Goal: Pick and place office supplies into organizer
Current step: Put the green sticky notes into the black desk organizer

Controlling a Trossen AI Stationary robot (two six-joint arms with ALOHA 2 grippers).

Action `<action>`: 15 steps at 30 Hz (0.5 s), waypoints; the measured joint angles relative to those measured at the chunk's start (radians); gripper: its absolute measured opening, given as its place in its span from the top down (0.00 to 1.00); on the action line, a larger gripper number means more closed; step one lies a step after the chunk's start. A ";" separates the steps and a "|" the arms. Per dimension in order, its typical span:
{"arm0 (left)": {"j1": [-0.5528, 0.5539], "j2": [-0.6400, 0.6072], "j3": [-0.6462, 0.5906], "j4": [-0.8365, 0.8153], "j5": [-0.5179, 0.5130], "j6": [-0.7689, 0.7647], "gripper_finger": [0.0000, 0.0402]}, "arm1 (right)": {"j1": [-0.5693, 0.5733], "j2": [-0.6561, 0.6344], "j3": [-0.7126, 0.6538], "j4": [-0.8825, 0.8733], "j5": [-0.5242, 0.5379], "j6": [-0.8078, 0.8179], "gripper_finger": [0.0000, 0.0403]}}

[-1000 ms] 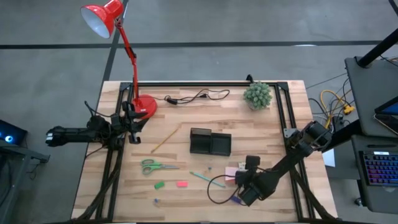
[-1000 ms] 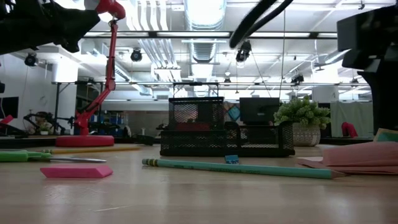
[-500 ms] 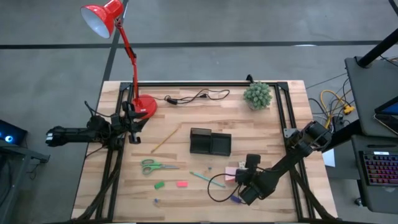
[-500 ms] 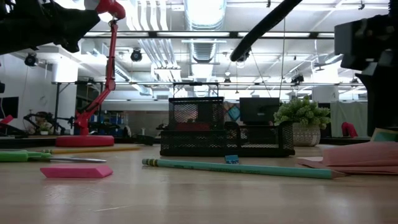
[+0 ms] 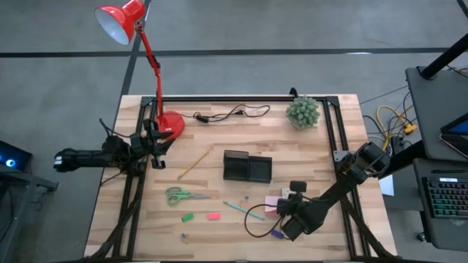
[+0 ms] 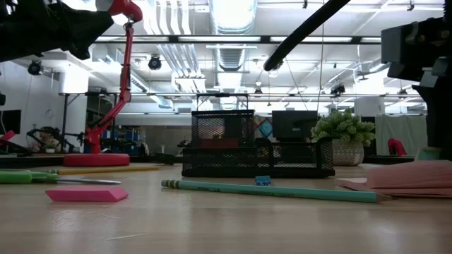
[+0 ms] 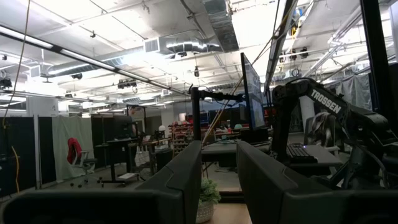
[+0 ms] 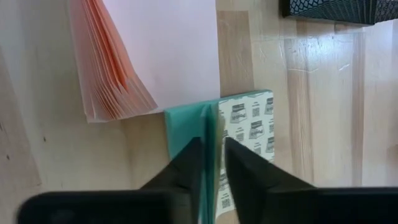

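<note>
My right gripper (image 8: pixel 213 163) stands near the table's front right, over the green-white cube (image 8: pixel 245 130), its fingers almost together on it. The cube sits on the wood next to the fanned pink sticky-note pad (image 8: pixel 155 56). The black mesh organizer (image 5: pixel 247 167) stands at mid-table. To its left lie the yellow pencil (image 5: pixel 194 166), the green-handled scissors (image 5: pixel 179 195), the teal pen (image 5: pixel 238 208) and small green (image 5: pixel 188 217) and pink (image 5: pixel 213 215) pieces. My left gripper (image 7: pixel 217 180) waits open at the table's left edge, holding nothing. My right gripper pinches the cube's upper ridge (image 8: pixel 211 134), where the teal face meets the white printed face, between its two fingers. The fingers come from above, pointing down. Whether the cube's underside is still on the table does not show.
A red lamp's base (image 5: pixel 170 123), a black cable (image 5: pixel 230 113) and a small green plant (image 5: pixel 303 112) stand along the far side. A black cable loop (image 5: pixel 256 219) lies close to my right arm. Bare wood shows at the front left.
My right arm has shifted slightly over the cube. In the low view, less of the teal cube shows behind the pink pad than a second ago.
</note>
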 joint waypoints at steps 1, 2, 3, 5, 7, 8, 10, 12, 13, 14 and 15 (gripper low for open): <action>0.000 0.000 0.000 0.000 0.000 0.000 0.78 | 0.000 0.000 0.000 0.000 0.000 0.000 0.94; 0.000 0.000 0.000 0.000 0.000 0.000 0.78 | 0.000 0.000 0.000 0.000 0.000 -0.003 0.96; 0.000 0.000 0.000 0.000 0.000 0.000 0.78 | 0.000 0.000 0.000 0.000 0.000 -0.002 0.97; 0.000 0.000 0.000 0.000 0.000 0.000 0.78 | 0.000 0.000 0.000 0.000 0.000 -0.002 0.97; 0.000 0.000 0.000 0.000 0.000 0.000 0.78 | 0.000 0.000 0.000 0.000 0.000 -0.006 0.98; 0.000 0.000 0.000 0.000 0.000 0.000 0.78 | 0.000 0.000 0.000 0.000 0.000 -0.010 0.98; 0.000 0.000 0.000 0.000 0.000 0.000 0.78 | 0.000 0.000 0.001 -0.004 0.000 -0.012 0.98; 0.000 0.000 0.000 0.000 0.000 0.000 0.78 | 0.000 -0.001 0.010 -0.026 0.001 -0.013 0.98; 0.000 0.000 0.000 0.000 0.000 0.000 0.78 | 0.000 -0.001 0.015 -0.037 0.002 -0.011 0.98; 0.000 0.000 0.000 0.000 0.000 0.000 0.78 | 0.000 -0.001 0.020 -0.048 0.005 -0.009 0.98; 0.000 0.000 0.000 0.000 0.000 0.000 0.78 | 0.000 -0.001 0.025 -0.055 0.006 -0.009 0.98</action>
